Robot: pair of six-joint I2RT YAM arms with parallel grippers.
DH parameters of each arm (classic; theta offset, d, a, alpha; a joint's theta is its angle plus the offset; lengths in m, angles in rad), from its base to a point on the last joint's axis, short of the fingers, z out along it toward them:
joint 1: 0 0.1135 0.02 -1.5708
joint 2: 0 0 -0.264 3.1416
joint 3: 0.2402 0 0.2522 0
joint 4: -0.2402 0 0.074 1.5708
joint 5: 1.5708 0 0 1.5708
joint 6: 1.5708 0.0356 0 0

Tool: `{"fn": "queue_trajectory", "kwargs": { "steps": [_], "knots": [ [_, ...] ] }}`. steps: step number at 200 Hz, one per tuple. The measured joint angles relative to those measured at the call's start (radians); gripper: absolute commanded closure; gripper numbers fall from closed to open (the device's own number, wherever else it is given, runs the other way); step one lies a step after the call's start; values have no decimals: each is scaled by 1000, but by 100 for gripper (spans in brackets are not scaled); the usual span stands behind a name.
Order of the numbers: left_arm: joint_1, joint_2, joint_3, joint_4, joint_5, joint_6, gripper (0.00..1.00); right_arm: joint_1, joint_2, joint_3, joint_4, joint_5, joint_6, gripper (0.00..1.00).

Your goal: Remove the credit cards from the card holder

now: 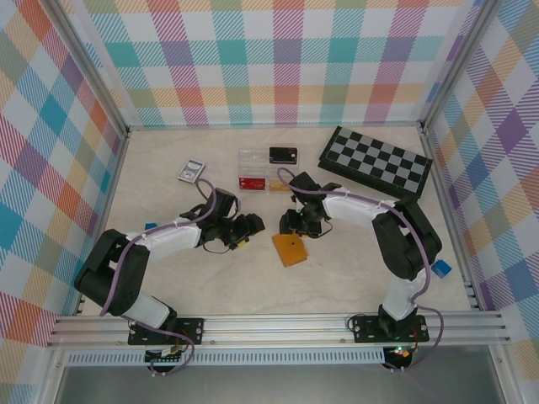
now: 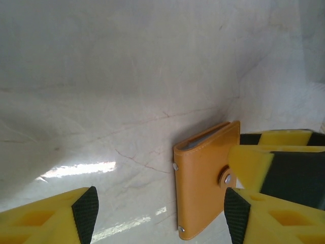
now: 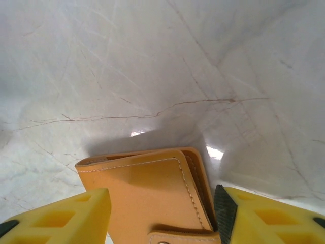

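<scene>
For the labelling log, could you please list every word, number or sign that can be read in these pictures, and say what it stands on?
No text can be read.
Small grey-white item: print too small to read.
Black item: pale patch, blurred.
Clear plastic box: red and yellow contents, no legible label.
Card holder, chessboard: no writing visible.

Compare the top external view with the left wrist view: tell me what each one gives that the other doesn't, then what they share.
Top external adds the chessboard and the clear plastic box at the far side. Left wrist adds a close look at the card holder, with its snap and the grey inner edge along its top. Shared: the closed card holder lying on the marble table, with the left hand beside it.
</scene>
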Motion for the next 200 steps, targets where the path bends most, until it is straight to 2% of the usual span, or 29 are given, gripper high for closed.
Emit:
{"fn": "queue_trajectory", "kwargs": {
  "steps": [31,66,99,200],
  "knots": [
    [-39,19,-24,45,25,-50,37,-1,-116,-36,-13,43,7,38],
    [-79,55,-25,95,26,-91,52,-7,-139,-75,-15,50,45,43],
    [-122,102,-25,117,29,-114,54,-8,-139,-137,-13,11,84,49],
    [-136,176,-25,261,92,-203,59,-8,-104,-153,50,-104,87,58]
  ]
}}
